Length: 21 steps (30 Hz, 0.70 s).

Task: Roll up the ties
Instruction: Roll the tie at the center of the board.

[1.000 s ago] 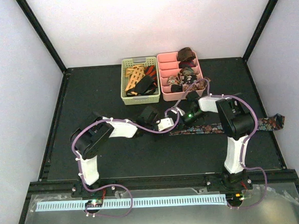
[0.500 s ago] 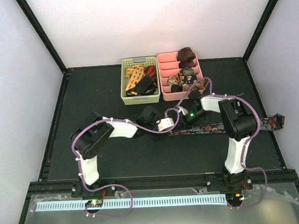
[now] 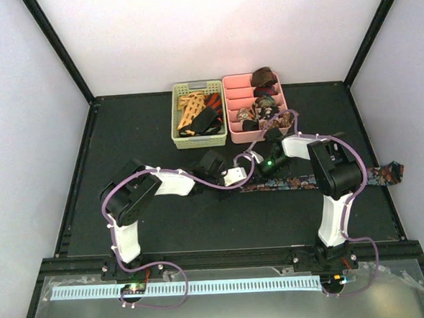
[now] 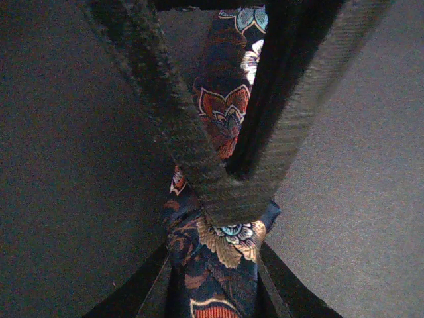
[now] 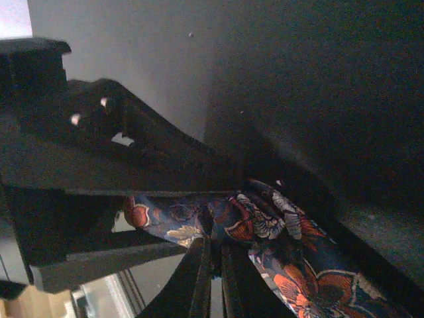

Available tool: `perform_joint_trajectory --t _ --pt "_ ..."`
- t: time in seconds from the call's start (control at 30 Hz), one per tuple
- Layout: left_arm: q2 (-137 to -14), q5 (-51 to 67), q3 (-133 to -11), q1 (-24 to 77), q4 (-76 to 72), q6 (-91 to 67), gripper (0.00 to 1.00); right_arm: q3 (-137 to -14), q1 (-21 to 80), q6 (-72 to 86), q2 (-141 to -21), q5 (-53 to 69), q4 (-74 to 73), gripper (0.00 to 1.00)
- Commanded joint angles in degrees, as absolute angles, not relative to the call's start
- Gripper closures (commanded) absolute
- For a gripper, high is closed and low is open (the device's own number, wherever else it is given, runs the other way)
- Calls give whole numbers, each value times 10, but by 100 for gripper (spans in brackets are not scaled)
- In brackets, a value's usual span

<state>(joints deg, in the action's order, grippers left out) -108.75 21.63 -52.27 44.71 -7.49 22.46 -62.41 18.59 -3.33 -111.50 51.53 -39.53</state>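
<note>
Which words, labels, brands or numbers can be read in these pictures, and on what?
None readable: the pale green slatted plastic basket, the pink divided plastic tray and the navy floral fabric necktie show no lettering; the necktie bears only a flower pattern.

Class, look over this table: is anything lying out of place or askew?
Yes: the floral tie runs past the table at its right edge, its tip overhanging instead of lying fully on the surface.

Top cam overhead, far — wrist cams close, share tie (image 4: 222, 112).
</note>
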Motion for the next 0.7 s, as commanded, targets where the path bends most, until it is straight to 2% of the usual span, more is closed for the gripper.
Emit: perform_joint_trajectory --t 0.0,0.13,0.23,0.3,0.47,0.67 --pt "-1123 169 -511 449 -26 231 73 -637 187 -48 -1126 500 -401 98" --pt "-1119 180 -505 441 -40 217 68 -635 179 -55 -1132 466 -399 98" --pt "-1093 218 -479 419 -87 197 51 -628 176 -58 -1132 450 -395 98" --pt "-1074 253 -452 403 -142 190 44 -623 176 -57 -1133 441 -391 98" --pt "-1049 322 -382 394 -282 160 39 -618 176 -51 -1137 425 -382 98" --pt "-1106 366 -366 395 -437 112 34 -612 175 -52 -1145 422 -379 98"
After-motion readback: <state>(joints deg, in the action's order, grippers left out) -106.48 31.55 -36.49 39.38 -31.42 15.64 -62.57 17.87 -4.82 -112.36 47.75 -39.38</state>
